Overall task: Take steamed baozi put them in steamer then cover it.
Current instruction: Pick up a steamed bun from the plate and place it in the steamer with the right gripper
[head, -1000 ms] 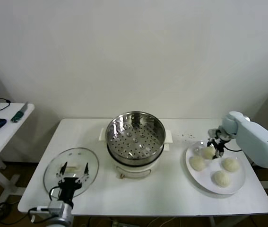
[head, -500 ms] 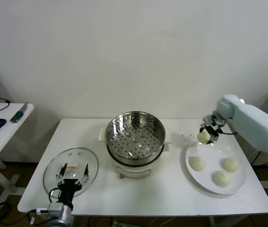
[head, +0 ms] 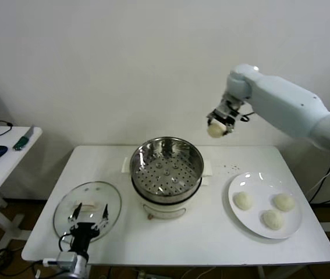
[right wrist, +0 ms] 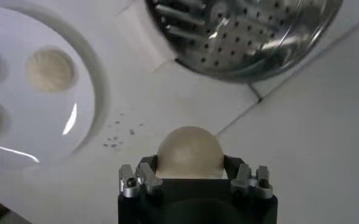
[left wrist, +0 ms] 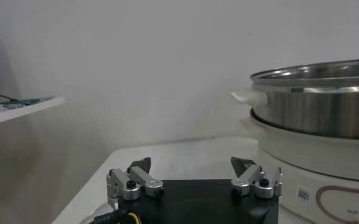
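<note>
Shiny perforated stainless-steel steamer (head: 166,168) on glossy white plastic base, smooth matt dough baozi (head: 215,130), clear glass cover (head: 87,209) with metal rim, glossy white plate (head: 247,218), matt white counter (head: 211,238).

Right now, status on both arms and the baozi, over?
Right gripper shut on one baozi, raised beside the steamer. Left gripper open above the cover. Three baozi on plate. Steamer uncovered.

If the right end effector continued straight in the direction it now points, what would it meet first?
The right end effector, holding a bun, points down. It would probably meet the bare white table between the steamer and the plate; depth is unclear.
</note>
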